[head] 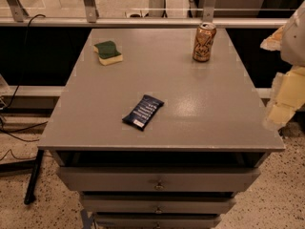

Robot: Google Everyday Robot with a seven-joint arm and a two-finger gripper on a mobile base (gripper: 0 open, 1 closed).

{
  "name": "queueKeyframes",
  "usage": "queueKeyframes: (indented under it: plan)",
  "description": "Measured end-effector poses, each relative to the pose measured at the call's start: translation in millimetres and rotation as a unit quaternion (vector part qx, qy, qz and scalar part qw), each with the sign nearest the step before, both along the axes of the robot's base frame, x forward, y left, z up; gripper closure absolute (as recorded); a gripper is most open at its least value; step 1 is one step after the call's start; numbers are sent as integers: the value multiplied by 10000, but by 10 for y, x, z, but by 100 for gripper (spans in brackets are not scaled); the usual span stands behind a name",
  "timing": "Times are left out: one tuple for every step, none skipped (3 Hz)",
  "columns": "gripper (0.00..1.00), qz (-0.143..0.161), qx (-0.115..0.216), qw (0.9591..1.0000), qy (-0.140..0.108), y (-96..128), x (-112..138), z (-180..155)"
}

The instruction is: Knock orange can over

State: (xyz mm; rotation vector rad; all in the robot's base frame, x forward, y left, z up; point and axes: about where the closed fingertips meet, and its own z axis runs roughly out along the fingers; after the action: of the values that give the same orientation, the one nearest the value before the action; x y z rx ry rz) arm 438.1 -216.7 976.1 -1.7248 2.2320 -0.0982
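Camera view: orange can is seen upright at the counter's far right, near the back edge. Gripper is held off the right side, well apart; open or closed cannot be told. Risk judged: can shoved off the back edge, or missed. Sponge and blue packet are not in the way.

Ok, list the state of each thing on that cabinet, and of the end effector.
orange can: upright, not yet knocked over, far right of the cabinet top.
sponge: lying flat, green side up, far left.
dark blue packet: lying flat, mid-top.
end effector: at the view's right edge, apart from the orange can.
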Motion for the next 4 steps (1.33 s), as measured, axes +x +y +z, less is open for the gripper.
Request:
queueKeyframes:
  plan:
    - [0,0,0,10000,-1,0,0,0]
    - [0,-50,172,9997,-166,-26,266,-2]
    - [0,-260,399,9975,-513,-138,890,-51]
    - [0,-581,698,9919,-893,-286,1620,-137]
